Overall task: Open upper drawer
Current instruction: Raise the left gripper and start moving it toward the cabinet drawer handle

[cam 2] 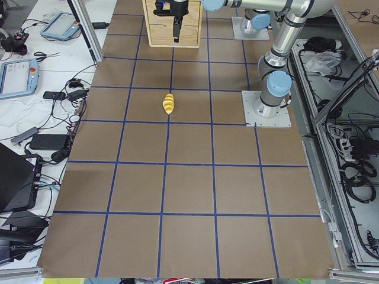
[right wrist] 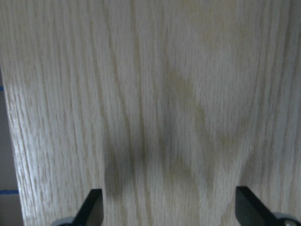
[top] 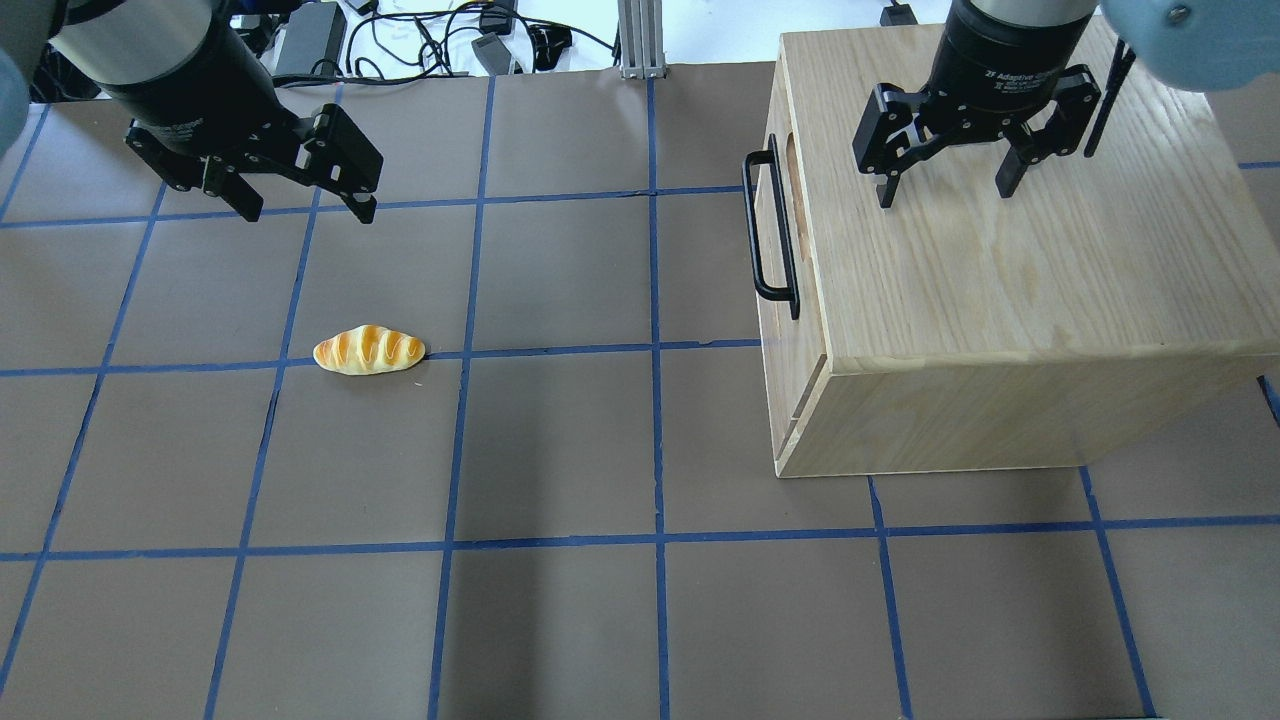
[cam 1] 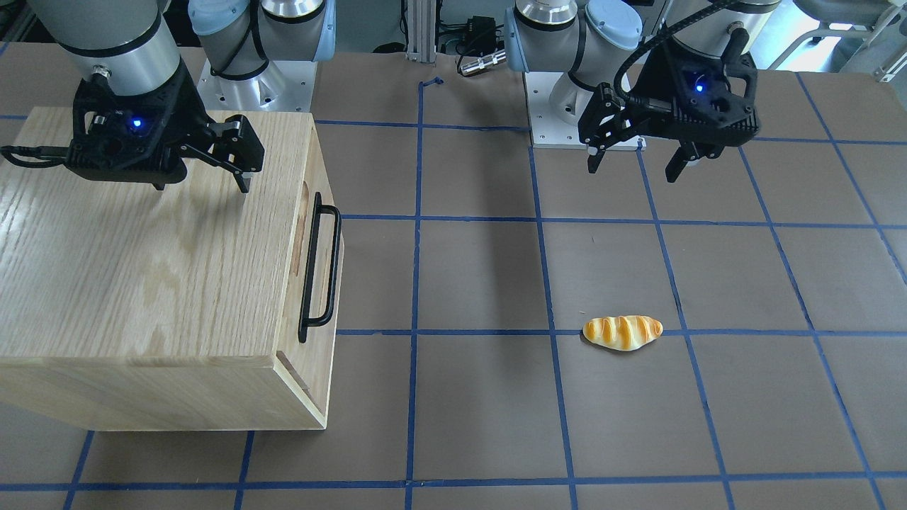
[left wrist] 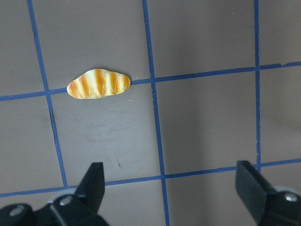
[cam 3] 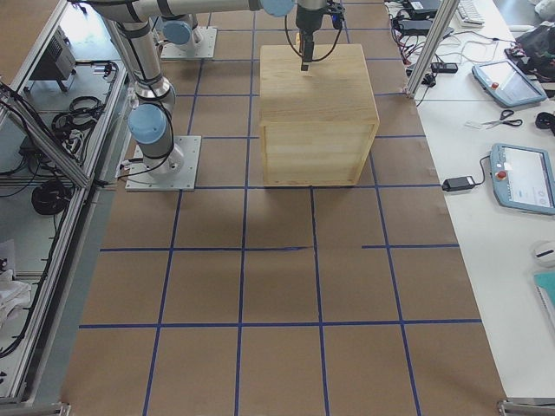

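Note:
The upper drawer [top: 776, 232] sits shut in the oak-grain cabinet [top: 980, 290] on my right side, its front facing the table's middle. Its black bar handle [top: 768, 228] also shows in the front-facing view [cam 1: 318, 269]. My right gripper [top: 945, 190] hangs open and empty just above the cabinet's top, behind the handle; its wrist view shows only wood grain between the fingers [right wrist: 94, 207]. My left gripper [top: 310, 212] is open and empty above the table, far from the cabinet.
A toy bread roll [top: 368, 351] lies on the brown, blue-taped table [top: 560, 450] in front of the left gripper and shows in the left wrist view [left wrist: 99, 84]. Both arm bases [cam 1: 588, 106] stand at the table's robot side.

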### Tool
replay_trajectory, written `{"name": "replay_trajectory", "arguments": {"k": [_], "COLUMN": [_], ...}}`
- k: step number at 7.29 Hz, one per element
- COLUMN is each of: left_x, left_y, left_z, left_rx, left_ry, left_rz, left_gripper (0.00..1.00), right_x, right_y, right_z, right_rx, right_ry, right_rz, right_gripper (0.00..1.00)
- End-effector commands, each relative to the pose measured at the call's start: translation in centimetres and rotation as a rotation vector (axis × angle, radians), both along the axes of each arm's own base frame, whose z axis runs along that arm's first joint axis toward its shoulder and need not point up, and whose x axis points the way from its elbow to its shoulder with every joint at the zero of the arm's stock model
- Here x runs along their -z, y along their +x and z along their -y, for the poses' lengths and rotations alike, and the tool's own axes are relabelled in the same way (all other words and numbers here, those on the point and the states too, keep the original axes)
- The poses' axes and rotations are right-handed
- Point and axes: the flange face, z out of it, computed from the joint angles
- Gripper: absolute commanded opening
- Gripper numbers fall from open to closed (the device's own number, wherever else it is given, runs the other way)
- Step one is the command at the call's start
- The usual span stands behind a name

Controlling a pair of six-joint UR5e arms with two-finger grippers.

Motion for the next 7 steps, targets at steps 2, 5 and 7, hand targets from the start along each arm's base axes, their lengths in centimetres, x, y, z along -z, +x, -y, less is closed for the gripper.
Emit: {"name": "replay_trajectory", "arguments": {"k": [2,5,7], "left_x": [0.8,1.4,1.6], "left_y": [0.7,0.3,0.1], "left_z": [0.4,0.8,1.6], "left_rx": [-0.007,0.000,-0.018], "left_ry": [0.015,0.022,0.021], "left_rz": [0.054,0.046,0.008], "left_gripper": [1.00,1.00,1.00], "right_x": [0.0,0.1,0.0], "right_y": [0.0,-0.1,0.0], "right_z": [0.0,0.0,0.0], "right_rx": [0.001,0.002,0.001], "right_ry": [0.000,0.001,0.000], "right_rz": [0.000,0.000,0.000], "right_gripper": [1.00,1.00,1.00]}}
